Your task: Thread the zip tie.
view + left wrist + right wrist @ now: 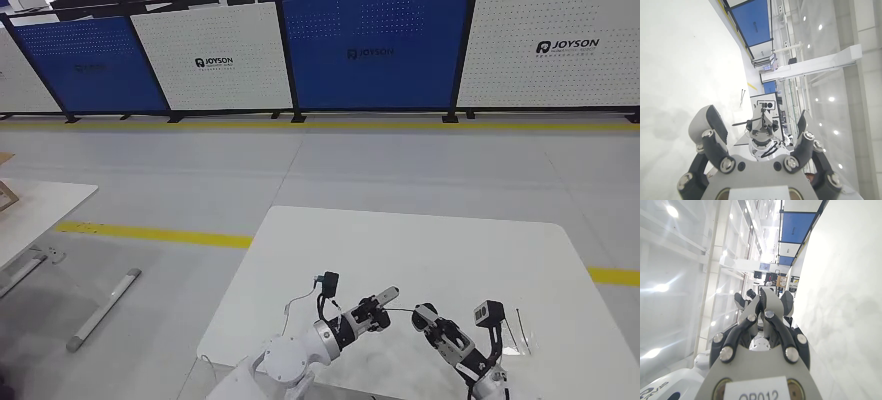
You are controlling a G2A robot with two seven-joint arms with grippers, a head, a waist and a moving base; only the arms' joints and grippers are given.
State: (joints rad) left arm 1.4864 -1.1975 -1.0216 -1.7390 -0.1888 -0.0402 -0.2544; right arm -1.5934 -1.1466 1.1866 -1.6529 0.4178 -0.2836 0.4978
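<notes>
— Two arms, one white table (pixel 420 240). Both arms are over its near edge, tips turned toward each other.

— Which one has the tie?

— The right gripper (pixel 424 316). Its jaws are pressed flat together on the zip tie (pixel 740 124), and the black strap pokes out sideways from between the pads, up off the tabletop.

— And the other?

— The left gripper (pixel 386 298) is spread wide with nothing in it. Seen from its own wrist, the right gripper and the tie sit in the gap between its two fingers, but farther off. From above, the strap is a thin line running between the two grippers. I can't tell whether its tip touches the left fingers.

— Anything else?

— A couple of spare zip ties (pixel 742 96) lie flat on the table out past the right arm, well apart from both grippers.
</notes>
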